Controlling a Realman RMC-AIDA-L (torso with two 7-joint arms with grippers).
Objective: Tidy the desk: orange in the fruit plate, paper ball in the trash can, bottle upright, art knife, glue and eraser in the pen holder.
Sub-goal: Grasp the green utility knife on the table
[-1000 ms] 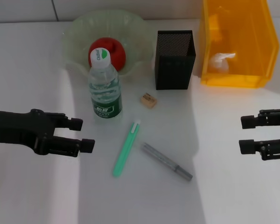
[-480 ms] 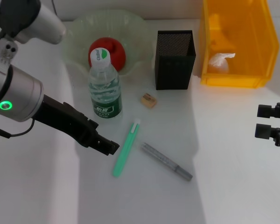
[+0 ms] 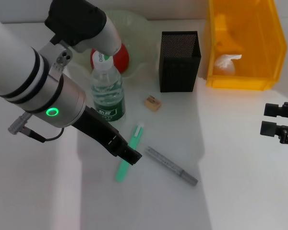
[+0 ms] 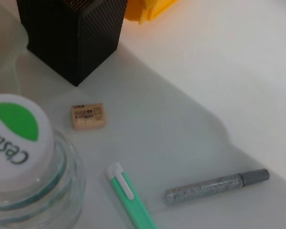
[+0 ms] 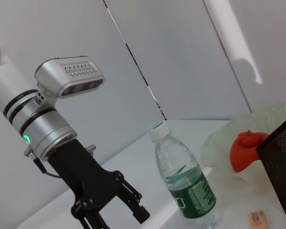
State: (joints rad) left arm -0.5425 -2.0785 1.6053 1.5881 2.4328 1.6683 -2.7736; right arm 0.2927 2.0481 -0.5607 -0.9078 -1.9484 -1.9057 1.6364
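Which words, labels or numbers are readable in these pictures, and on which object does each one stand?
"Cestb": partial word on the white cap of the bottle, beside a green mark; the rest is cut off.
Bottle label: white print on dark green, too small to read.
Eraser: dark printed mark on top, too blurred to read.
Nothing else carries readable text.

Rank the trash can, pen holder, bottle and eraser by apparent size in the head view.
1. trash can
2. pen holder and bottle: look alike, not ranked
3. eraser
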